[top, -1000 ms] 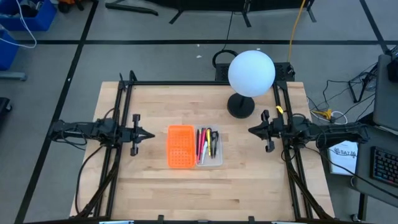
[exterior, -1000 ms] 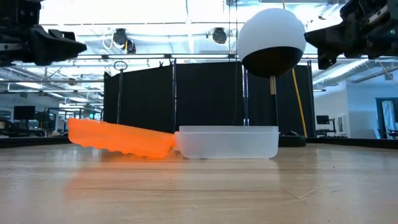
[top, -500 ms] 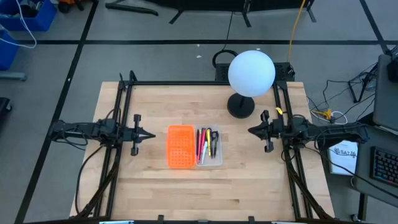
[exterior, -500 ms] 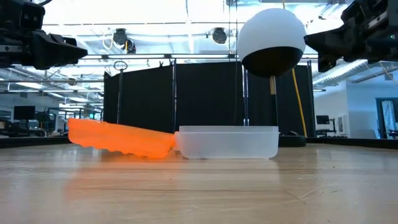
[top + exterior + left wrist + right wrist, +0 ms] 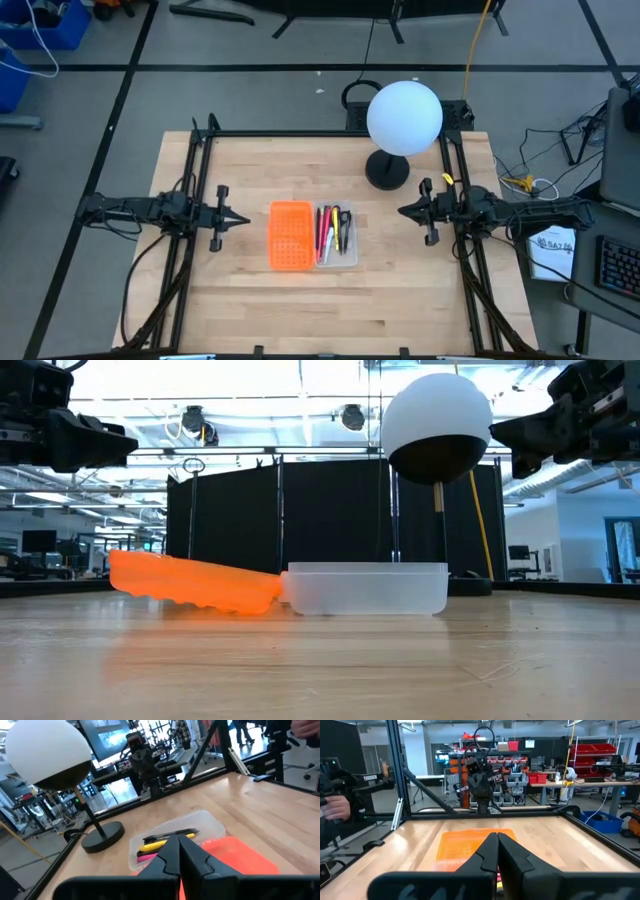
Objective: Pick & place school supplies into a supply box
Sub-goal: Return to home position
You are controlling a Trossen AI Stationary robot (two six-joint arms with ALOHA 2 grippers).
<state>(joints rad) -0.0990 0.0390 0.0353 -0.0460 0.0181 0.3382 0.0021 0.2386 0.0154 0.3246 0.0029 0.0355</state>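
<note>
Pens [image 5: 330,232] in the clear box [image 5: 368,590], arms wide apart

The clear box sits mid-tabletop [image 5: 400,290] beside an orange panel [image 5: 290,236]; the left end effector [image 5: 240,216] and right end effector [image 5: 403,210] hover either side, fingers closed, holding nothing.

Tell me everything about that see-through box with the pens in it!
The box is a shallow tray of cloudy-clear plastic, rectangular, with rounded corners and low walls. It sits flat on the wooden table, near the middle. Pens lie lengthwise inside it: red, pink, yellow and dark ones. Along one long side it joins an orange panel with rows of holes, which lies open beside it, tilting up a little at its far edge. Nothing else touches the box.
</note>
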